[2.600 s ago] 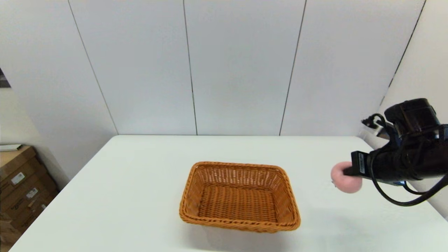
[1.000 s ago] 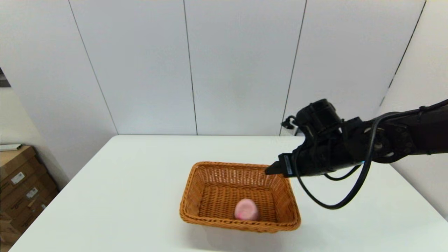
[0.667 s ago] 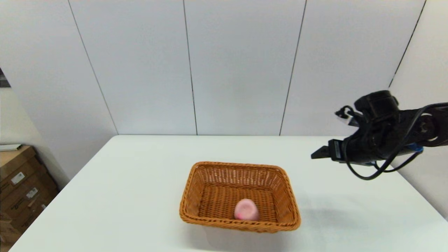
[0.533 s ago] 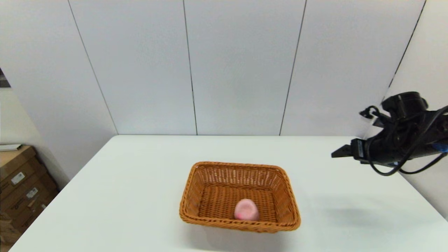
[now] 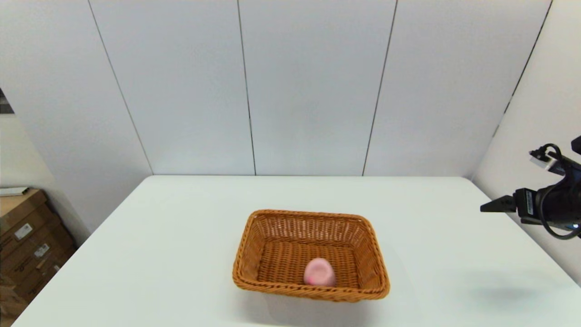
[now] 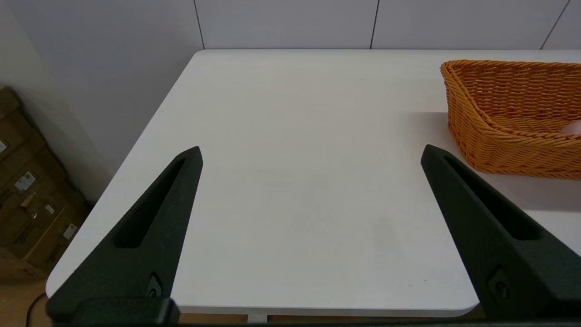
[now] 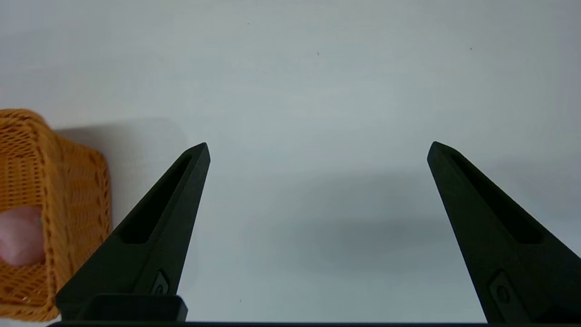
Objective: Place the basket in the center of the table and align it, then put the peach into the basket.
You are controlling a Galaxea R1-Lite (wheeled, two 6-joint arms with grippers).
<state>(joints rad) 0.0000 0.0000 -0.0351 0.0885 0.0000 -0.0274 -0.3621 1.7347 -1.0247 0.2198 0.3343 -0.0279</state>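
The orange-brown wicker basket [image 5: 311,254] stands near the middle of the white table [image 5: 181,236]. Inside it, against the near wall, lies the pale-pink peach [image 5: 319,272]. My right gripper [image 5: 488,208] hangs above the table's right edge, well clear of the basket, open and empty. In the right wrist view the gripper [image 7: 317,145] spreads wide over bare table, with the basket [image 7: 68,181] and the peach [image 7: 20,234] off to one side. My left gripper [image 6: 311,152] is open by the table's near edge, short of the basket [image 6: 513,113] and to its left; it does not show in the head view.
Stacked cardboard boxes [image 5: 27,236] stand on the floor left of the table. A panelled white wall [image 5: 308,86] rises behind the table, and a side wall [image 5: 540,136] runs close along the right edge.
The peach went from my right gripper's hold into the basket. Since then the right arm has drawn back to the right, away from the basket. Basket and peach stay still.
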